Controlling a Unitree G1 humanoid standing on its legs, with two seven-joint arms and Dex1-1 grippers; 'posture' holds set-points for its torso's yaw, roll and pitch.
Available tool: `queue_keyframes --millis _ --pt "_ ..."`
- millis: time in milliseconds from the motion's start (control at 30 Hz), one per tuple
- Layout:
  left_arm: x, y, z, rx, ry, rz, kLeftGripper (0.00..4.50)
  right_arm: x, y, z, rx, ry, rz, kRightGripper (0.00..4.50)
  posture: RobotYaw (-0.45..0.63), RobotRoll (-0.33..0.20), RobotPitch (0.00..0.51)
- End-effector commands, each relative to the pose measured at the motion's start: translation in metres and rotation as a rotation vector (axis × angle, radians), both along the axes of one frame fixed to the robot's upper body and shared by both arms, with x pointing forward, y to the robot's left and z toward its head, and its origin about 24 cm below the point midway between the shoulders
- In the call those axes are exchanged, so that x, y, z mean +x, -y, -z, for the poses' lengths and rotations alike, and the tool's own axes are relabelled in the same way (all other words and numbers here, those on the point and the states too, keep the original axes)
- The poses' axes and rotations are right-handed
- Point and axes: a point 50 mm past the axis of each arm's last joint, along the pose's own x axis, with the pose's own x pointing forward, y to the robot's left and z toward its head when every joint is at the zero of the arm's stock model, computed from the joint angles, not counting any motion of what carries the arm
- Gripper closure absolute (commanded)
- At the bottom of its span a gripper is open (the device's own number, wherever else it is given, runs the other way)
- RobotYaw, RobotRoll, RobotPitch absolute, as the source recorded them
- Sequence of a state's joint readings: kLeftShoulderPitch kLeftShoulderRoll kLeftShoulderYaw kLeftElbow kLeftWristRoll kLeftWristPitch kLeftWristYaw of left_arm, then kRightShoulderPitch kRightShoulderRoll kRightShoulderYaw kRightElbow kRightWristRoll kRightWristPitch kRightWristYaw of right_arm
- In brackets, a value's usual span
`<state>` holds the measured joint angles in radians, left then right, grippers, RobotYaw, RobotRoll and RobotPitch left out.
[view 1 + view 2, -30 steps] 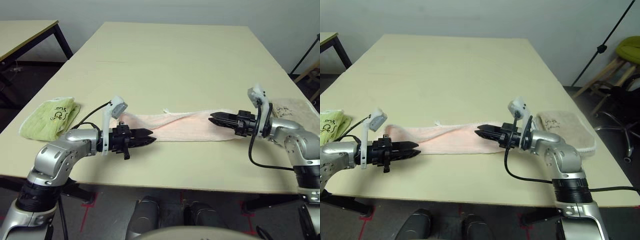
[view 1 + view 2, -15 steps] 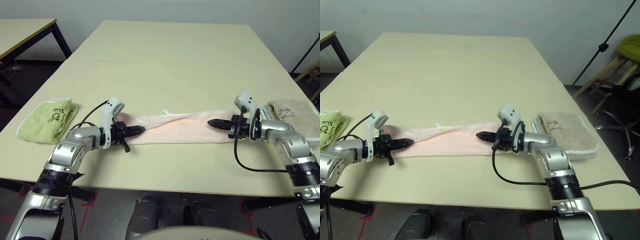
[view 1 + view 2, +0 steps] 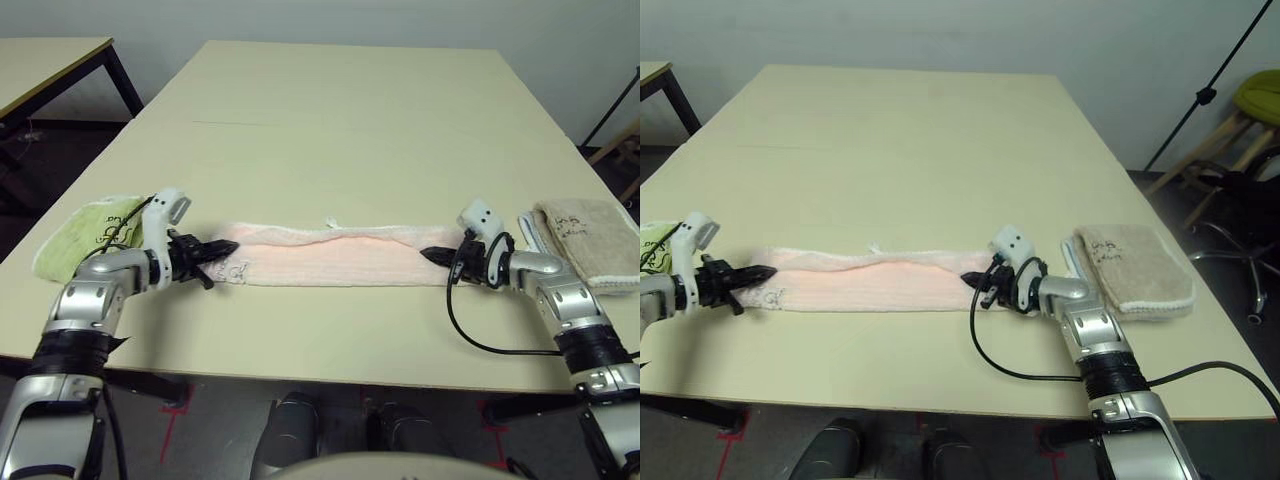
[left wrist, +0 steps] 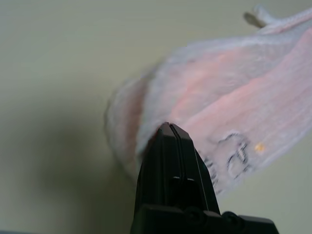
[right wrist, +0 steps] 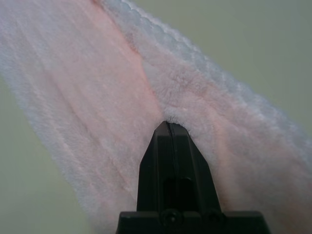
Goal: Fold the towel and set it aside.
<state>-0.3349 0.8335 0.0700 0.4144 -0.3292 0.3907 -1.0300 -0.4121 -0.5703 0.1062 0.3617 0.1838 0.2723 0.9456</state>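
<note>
The pale pink towel (image 3: 330, 262) lies as one long narrow strip across the near part of the table (image 3: 350, 120), its small logo showing at its left end. My left gripper (image 3: 228, 246) is shut with its tip pressing on that left end; in the left wrist view the closed fingers (image 4: 170, 161) meet the towel (image 4: 234, 97) at its edge. My right gripper (image 3: 430, 254) is shut on the right end. In the right wrist view the cloth (image 5: 87, 87) puckers at the closed tip (image 5: 168, 124).
A folded lime-green towel (image 3: 85, 235) lies at the table's left edge, just behind my left wrist. A folded beige towel (image 3: 590, 235) lies at the right edge beside my right forearm. Another table (image 3: 50, 60) stands far left, a stool (image 3: 1260, 100) far right.
Both shut grippers have moved apart, the left one leftward and the right one rightward. The towel's twisted middle has straightened into a flat strip, and its logo now shows.
</note>
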Motion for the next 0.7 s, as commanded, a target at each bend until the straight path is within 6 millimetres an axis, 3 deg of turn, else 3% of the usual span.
queue_keyframes --millis 33,200,367,433,500,700 --pt "0.000 -0.007 0.004 0.027 -0.014 -0.013 4.46 -0.001 0.018 0.006 -0.061 -0.034 0.063 4.50 0.16 0.000 0.090" --pt "0.002 -0.005 0.006 0.036 -0.006 0.005 4.46 0.001 0.024 -0.008 0.028 -0.013 0.112 4.50 0.16 0.000 0.091" --pt "0.010 0.002 -0.009 -0.027 0.036 0.025 4.46 0.001 0.035 -0.032 0.126 0.007 0.152 4.50 0.15 0.000 0.091" --pt "0.014 0.012 -0.024 -0.107 0.079 0.055 4.08 -0.001 0.039 -0.046 0.236 -0.006 0.171 4.50 0.15 0.000 0.091" --pt "0.015 0.023 -0.043 -0.184 0.129 0.107 3.53 -0.005 0.047 -0.061 0.334 -0.020 0.250 4.12 0.15 0.000 0.095" --pt "0.005 0.035 -0.064 -0.139 0.203 0.248 1.41 -0.040 0.058 -0.078 0.464 -0.298 0.415 2.01 0.15 0.000 0.108"
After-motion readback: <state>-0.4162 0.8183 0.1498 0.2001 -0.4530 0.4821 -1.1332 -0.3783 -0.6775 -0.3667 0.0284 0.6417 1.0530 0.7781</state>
